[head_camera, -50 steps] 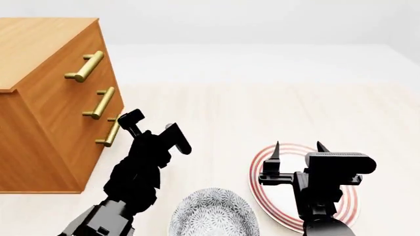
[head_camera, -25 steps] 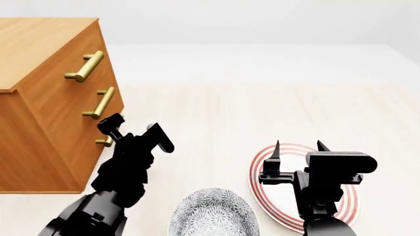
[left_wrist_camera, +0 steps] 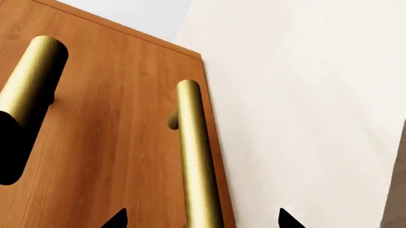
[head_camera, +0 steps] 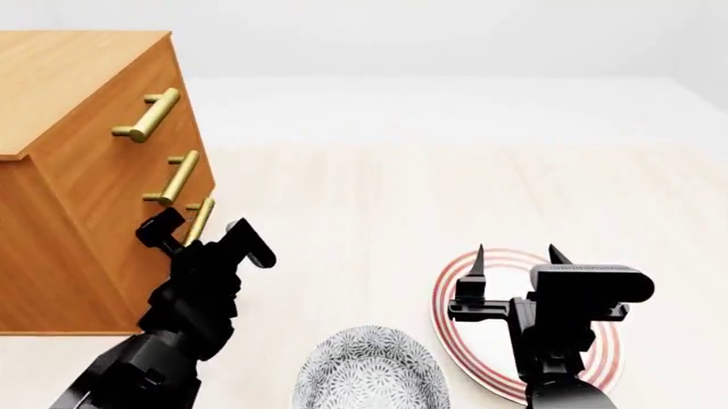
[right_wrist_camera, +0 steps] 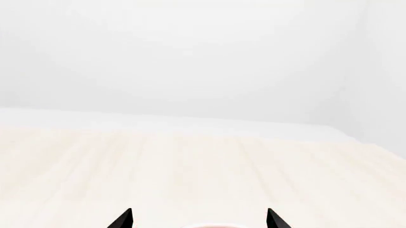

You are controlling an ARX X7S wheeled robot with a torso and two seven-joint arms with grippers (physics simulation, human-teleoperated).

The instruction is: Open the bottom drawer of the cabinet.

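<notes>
Pale wood flooring runs to a white wall, and at far left stands the cabinet (head_camera: pixel 80 170), its three drawers all flush with the front. Lowest of them, the bottom drawer (head_camera: pixel 170 256) is shut, its brass handle (head_camera: pixel 200 220) showing just above the black left gripper (head_camera: pixel 205 237). That gripper's jaws are spread, one fingertip on each side of the bar, and the left wrist view shows the handle (left_wrist_camera: pixel 197 161) running between the two tips with gaps on both sides, so nothing is clasped yet. Judged from this, the approach is about done; closing on the bar and pulling the drawer out are what is left. To the right, well apart from the cabinet, the right gripper (head_camera: pixel 514 253) hangs with jaws parted and empty above a red-ringed plate (head_camera: pixel 449 294). A patterned bowl (head_camera: pixel 370 371) sits near the bottom edge, between the two arms, clear of the drawer's likely path.
</notes>
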